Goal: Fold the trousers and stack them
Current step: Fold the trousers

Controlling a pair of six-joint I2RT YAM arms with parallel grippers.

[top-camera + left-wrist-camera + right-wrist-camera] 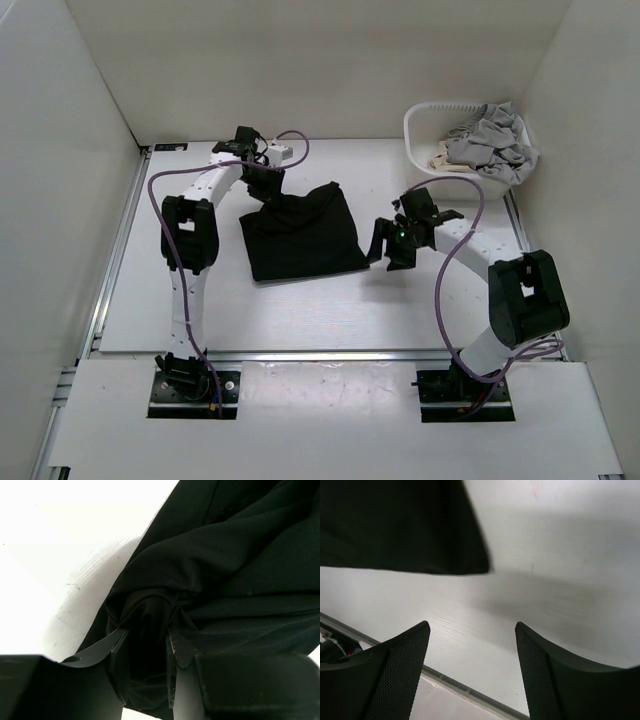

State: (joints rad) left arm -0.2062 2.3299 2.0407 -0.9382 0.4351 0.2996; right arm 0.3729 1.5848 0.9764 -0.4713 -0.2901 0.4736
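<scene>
Black trousers (300,235) lie folded in a rough square on the white table, in the middle of the top view. My left gripper (268,190) is at their far left corner, shut on a bunched fold of the black cloth (145,625) that fills the gap between its fingers. My right gripper (382,250) hovers open and empty just off the trousers' near right corner; that corner (445,540) shows at the upper left of the right wrist view, apart from the fingers.
A white basket (420,125) stands at the far right corner, holding grey clothes (490,140) that hang over its rim. White walls close in the table on three sides. A metal rail (110,270) runs along the table's left edge.
</scene>
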